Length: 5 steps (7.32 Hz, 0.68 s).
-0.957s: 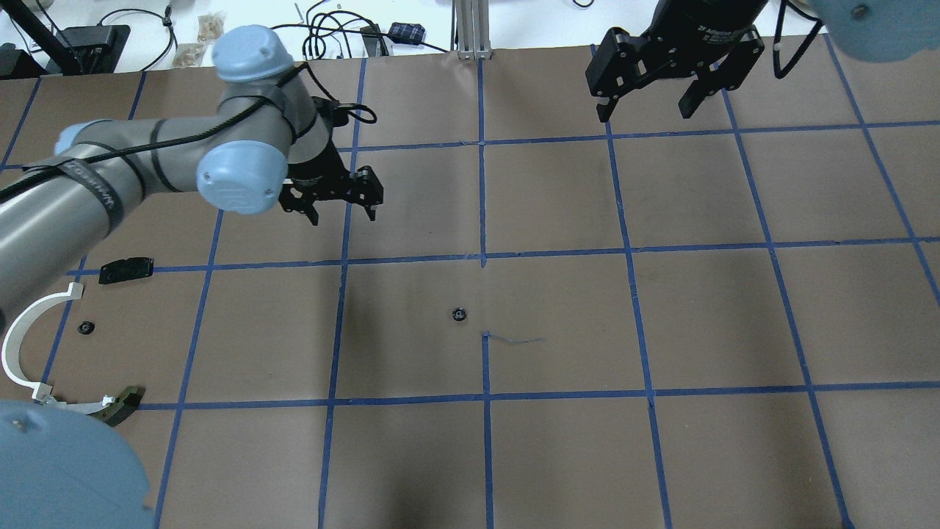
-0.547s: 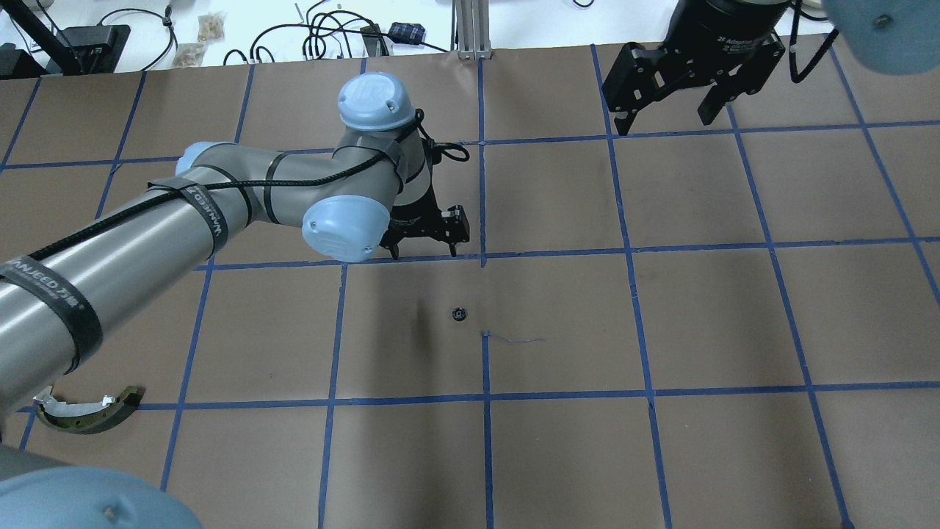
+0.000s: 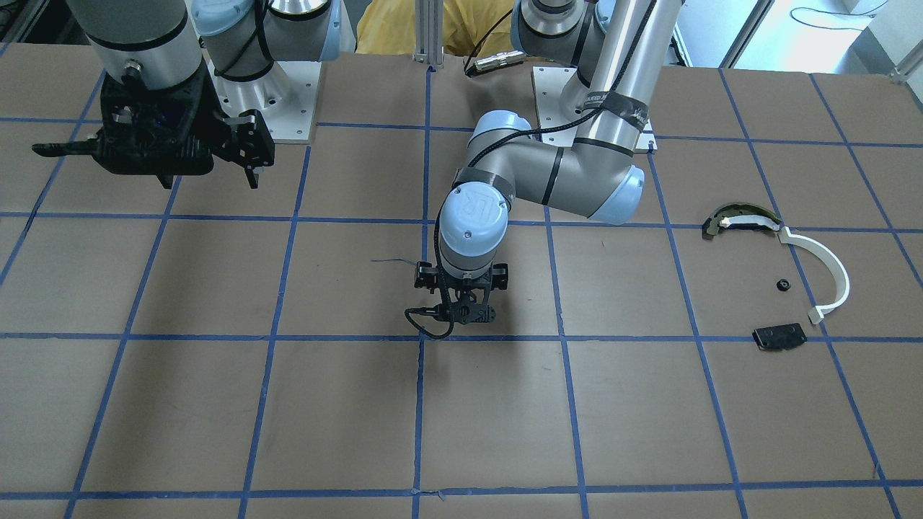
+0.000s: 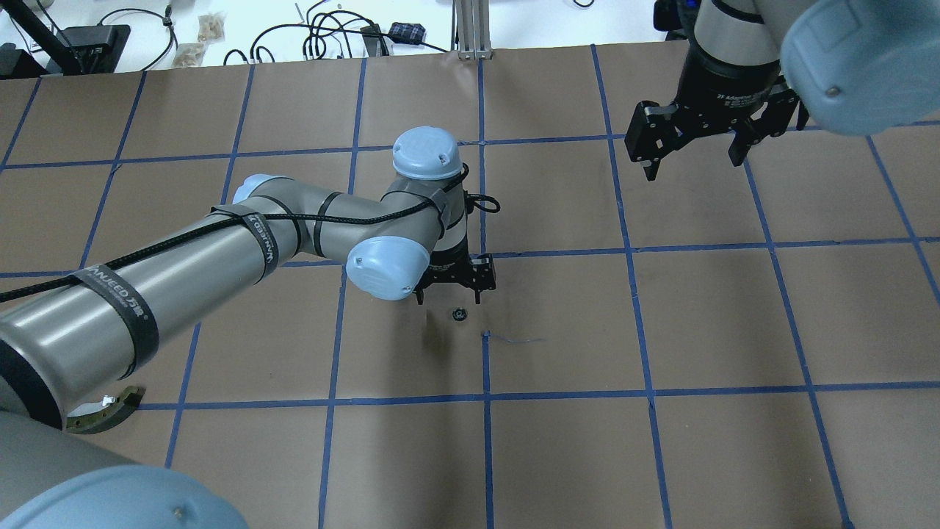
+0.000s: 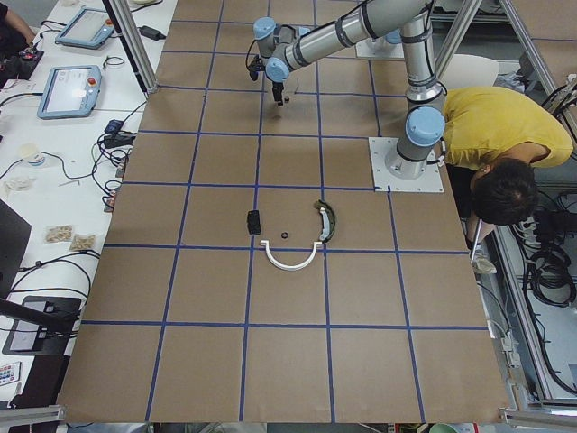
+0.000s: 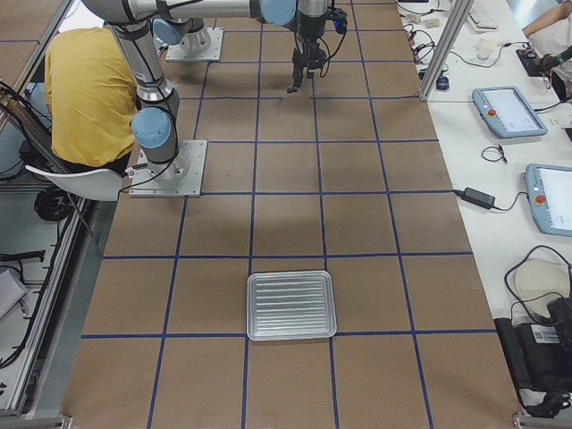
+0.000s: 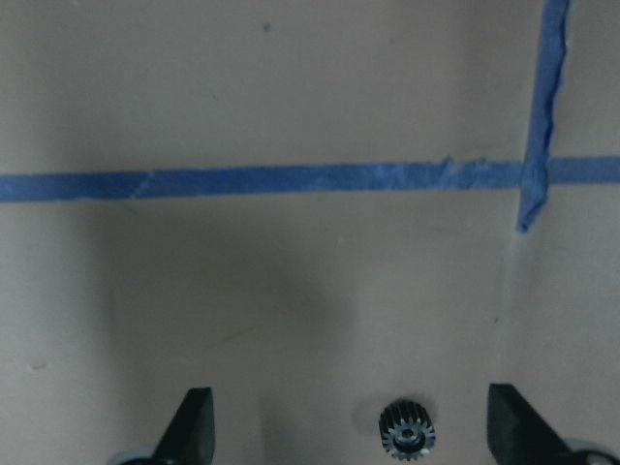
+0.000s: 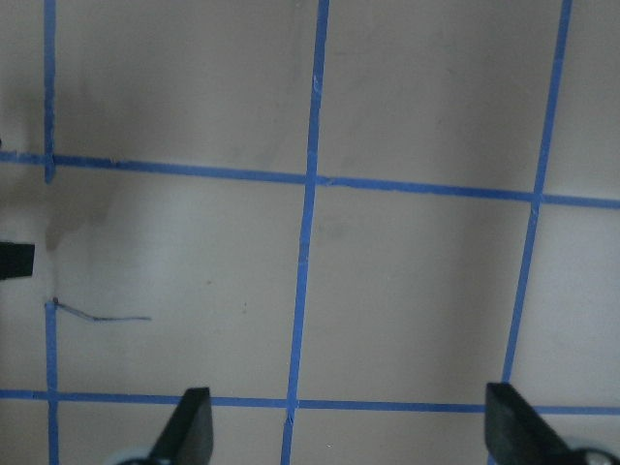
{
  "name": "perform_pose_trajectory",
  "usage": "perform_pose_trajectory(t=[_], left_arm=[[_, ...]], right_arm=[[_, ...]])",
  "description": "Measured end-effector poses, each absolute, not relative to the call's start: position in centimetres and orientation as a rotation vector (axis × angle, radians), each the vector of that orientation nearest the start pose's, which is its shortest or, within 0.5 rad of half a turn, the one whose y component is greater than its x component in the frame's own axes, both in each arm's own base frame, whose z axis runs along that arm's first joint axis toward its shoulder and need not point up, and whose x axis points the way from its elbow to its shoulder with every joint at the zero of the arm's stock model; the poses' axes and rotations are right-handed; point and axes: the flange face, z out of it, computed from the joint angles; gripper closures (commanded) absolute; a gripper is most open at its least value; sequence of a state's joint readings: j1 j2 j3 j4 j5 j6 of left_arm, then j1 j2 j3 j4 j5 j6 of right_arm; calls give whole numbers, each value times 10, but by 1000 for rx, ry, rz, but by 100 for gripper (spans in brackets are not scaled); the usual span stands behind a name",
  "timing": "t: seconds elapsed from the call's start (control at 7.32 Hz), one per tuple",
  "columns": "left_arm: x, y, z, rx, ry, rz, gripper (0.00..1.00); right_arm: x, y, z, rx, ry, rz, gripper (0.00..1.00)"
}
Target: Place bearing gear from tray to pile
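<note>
The bearing gear (image 4: 459, 314), small, black and toothed, lies flat on the brown table near a blue tape corner. My left gripper (image 4: 449, 300) hangs open just above it. In the left wrist view the gear (image 7: 406, 429) sits between the two fingertips (image 7: 194, 418), nearer the right one, untouched. The pile lies on my left side: a white curved strip (image 3: 829, 274), an olive-and-white arc (image 3: 730, 216), a black plate (image 3: 779, 336) and another small gear (image 3: 782, 284). My right gripper (image 4: 694, 163) is open and empty, high over the far right squares.
The silver tray (image 6: 290, 305) stands at the table's right end. A thin pen-like mark (image 4: 514, 340) lies just right of the gear. Cables and boxes (image 4: 330, 33) lie beyond the table's far edge. A person in yellow (image 5: 496, 135) sits behind my bases.
My left arm has swung from the far left to the centre and come down over the gear, gripper still open. My right gripper has shifted right and nearer.
</note>
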State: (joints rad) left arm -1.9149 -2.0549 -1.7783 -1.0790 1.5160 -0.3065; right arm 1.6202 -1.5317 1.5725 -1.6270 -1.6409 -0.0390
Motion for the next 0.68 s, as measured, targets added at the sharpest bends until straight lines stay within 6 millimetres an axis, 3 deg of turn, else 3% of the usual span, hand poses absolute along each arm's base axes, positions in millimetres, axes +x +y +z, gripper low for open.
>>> perform_pose_trajectory(t=[0.14,0.27,0.41,0.55,0.68], left_arm=[[-329,-494,166,61,3105,336,22],[-331,-492,164,69,3099,346,45],[-332,-491,163,73,3093,355,84],[-331,-491,164,72,3090,362,100],[-331,-490,166,71,3088,371,100]], right_arm=[[150,-508,467,-129,3179,-116,0],[149,-510,466,-122,3164,-172,0],[147,-512,467,-114,3154,-201,0],[144,-513,468,-103,3149,-212,0],[136,-515,468,-88,3150,-215,0]])
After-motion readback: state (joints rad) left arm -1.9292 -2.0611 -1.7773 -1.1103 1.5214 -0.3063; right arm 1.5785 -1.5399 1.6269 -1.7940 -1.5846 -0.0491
